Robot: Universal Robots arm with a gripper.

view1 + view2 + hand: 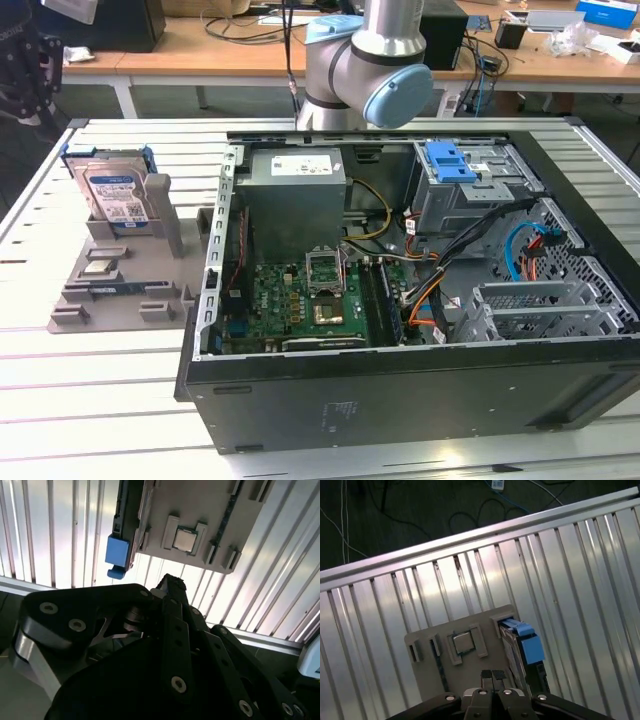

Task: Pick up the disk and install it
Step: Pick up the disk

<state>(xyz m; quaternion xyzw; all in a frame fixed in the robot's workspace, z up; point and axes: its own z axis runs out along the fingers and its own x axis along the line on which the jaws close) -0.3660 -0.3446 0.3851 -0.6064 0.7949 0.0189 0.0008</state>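
At ten o'clock from the open computer case (400,400) in the exterior view, the disk (114,192) stands on edge in a slot of the grey holder (130,305), presumably so that its upper edge is free for grasping. In the first wrist view the gripper (492,674) has its fingertips together, is empty, and is clear of the disk.

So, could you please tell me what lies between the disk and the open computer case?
In the exterior view, an upright post of the grey holder stands between the disk and the computer case.
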